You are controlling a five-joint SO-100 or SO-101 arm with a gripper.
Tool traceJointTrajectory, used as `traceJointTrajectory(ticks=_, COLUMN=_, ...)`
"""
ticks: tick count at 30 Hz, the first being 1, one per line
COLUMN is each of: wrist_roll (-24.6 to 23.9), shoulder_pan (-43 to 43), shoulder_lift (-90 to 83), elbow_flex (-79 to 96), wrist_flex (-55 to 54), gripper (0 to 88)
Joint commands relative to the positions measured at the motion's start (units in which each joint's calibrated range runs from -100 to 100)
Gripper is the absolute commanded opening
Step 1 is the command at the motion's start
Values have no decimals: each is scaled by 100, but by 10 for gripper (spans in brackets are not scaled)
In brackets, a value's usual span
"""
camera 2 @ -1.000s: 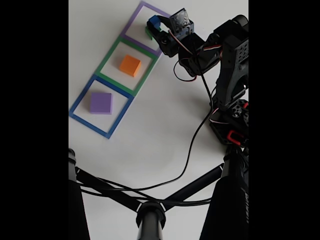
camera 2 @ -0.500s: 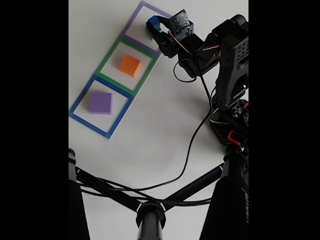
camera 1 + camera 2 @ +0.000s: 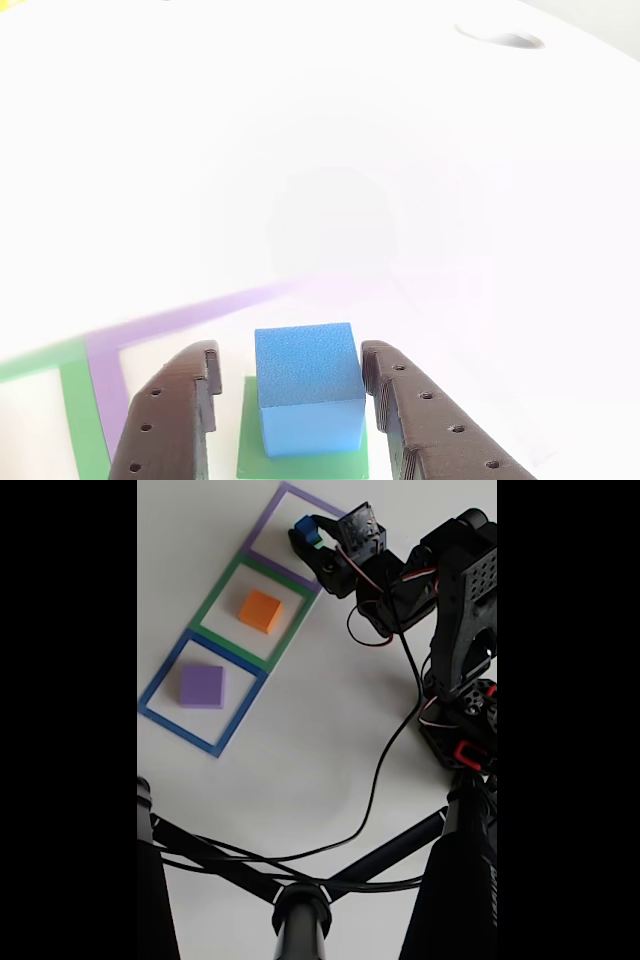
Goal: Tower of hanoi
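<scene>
**Blue cube flanked by the claw atop the green block**

In the other view, the small blue cube (image 3: 308, 388) is seen resting on the wider green block (image 3: 303, 460), whose edge shows on both sides of it. The claw (image 3: 290, 375) is spread, one black finger (image 3: 170, 420) standing on either side of the cube, with a thin gap visible only between the left finger and the cube. Purple tape (image 3: 190, 318) and green tape (image 3: 82, 425) are seen on the white surface (image 3: 330, 150).

In the fixed view, the claw (image 3: 303, 538) is placed over the purple-outlined square (image 3: 268, 518), with the blue cube (image 3: 305, 526) at its tip. An orange block (image 3: 260, 610) is seen lying inside the green-outlined square (image 3: 216, 593), and the purple block (image 3: 202, 686) inside the blue-outlined square (image 3: 160, 680). A black cable (image 3: 385, 760) is draped across the surface (image 3: 330, 740).
</scene>
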Motion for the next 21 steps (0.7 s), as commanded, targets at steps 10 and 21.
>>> traceJointTrajectory(ticks=10, wrist_roll=0, shoulder_pan=-25, shoulder_lift=-1025, elbow_flex=280, wrist_flex=437, gripper=213)
traceJointTrajectory(ticks=21, wrist_roll=0, shoulder_pan=90, shoulder_lift=-4900, elbow_flex=226, wrist_flex=4955, gripper=137)
